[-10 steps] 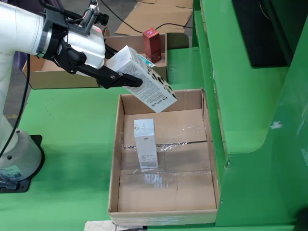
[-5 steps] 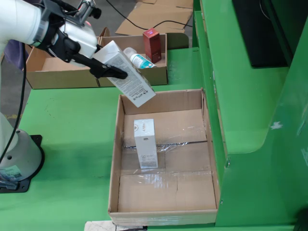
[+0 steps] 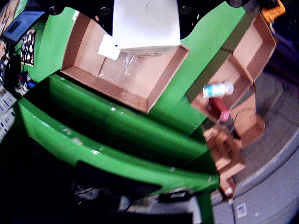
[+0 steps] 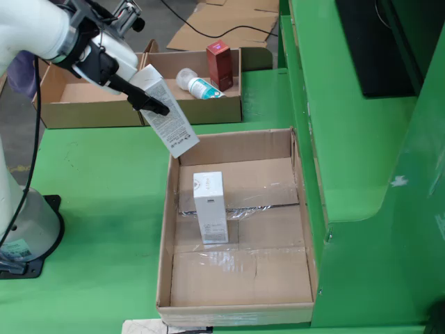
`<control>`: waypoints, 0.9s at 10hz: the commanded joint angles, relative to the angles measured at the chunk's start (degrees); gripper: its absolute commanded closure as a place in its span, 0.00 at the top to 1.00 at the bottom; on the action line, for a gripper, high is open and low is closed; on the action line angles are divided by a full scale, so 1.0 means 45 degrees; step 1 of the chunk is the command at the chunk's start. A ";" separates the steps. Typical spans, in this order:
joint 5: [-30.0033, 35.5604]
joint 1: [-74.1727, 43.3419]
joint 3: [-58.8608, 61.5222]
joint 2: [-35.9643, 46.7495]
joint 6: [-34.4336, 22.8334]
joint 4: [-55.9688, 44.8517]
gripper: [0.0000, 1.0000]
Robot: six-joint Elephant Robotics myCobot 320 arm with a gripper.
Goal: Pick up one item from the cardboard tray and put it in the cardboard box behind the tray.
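My gripper (image 4: 156,107) is shut on a long white carton (image 4: 167,115), held tilted in the air above the gap between the tray's far left corner and the rear box's front wall. In the wrist view the same white carton (image 3: 146,23) fills the top centre. The cardboard tray (image 4: 167,223) holds one more white carton (image 4: 210,207), standing on its taped floor, which the wrist view shows as a white carton (image 3: 108,46) in the tray (image 3: 154,86). The cardboard box (image 4: 90,115) stands behind the tray.
The rear box's right end holds a clear bottle with a teal label (image 4: 197,85) and an upright red carton (image 4: 219,65). A raised green frame (image 4: 361,174) borders the tray's right side. The arm's base (image 4: 28,233) stands at left. Flat cardboard (image 4: 215,21) lies farther back.
The gripper has carried the white carton left and back, from over the tray's far edge toward the rear box. The carton in the tray has not moved.
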 commanded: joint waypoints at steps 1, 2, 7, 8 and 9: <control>-0.0361 0.1548 0.0291 0.0106 -0.0273 -0.0410 0.00; -0.0439 0.1900 0.0291 0.0069 -0.0239 -0.0302 0.00; -0.0997 0.3077 0.0291 -0.0203 -0.0172 0.1170 0.00; -0.1361 0.3635 0.0291 -0.0234 -0.0320 0.1901 0.00; -0.1361 0.3635 0.0291 -0.0234 -0.0320 0.1902 0.00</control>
